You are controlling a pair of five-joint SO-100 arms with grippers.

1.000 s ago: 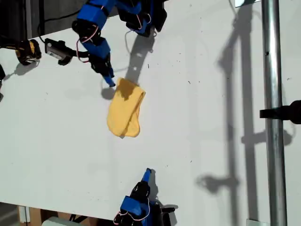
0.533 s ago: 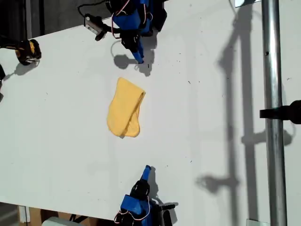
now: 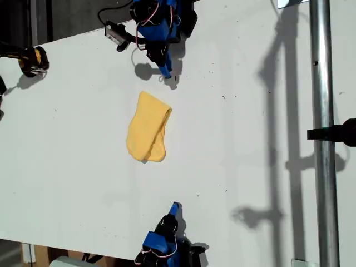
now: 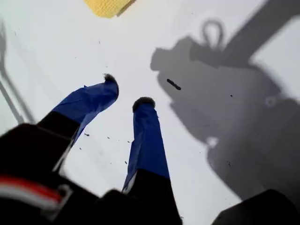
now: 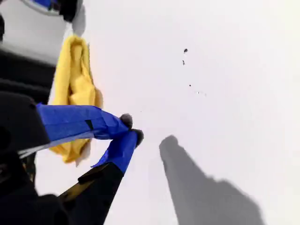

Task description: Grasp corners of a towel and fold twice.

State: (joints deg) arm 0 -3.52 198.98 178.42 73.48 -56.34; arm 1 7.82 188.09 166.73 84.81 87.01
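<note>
Left of centre in the exterior view, the towel (image 3: 147, 128) lies folded into a narrow strip on the white tabletop (image 3: 233, 144), untouched by either arm. At that view's top edge my first hand (image 4: 125, 93) hangs with fingers slightly spread, empty. At the bottom edge my second hand (image 5: 131, 129) has its fingertips (image 5: 125, 120) pressed together on nothing, well apart from the towel.

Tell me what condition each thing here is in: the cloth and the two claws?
towel: folded into a narrow bundle, lying loose on the white table, in neither claw.
my first gripper: claw open, empty, over bare table.
my second gripper: claw shut, tips together, nothing between them.
</note>
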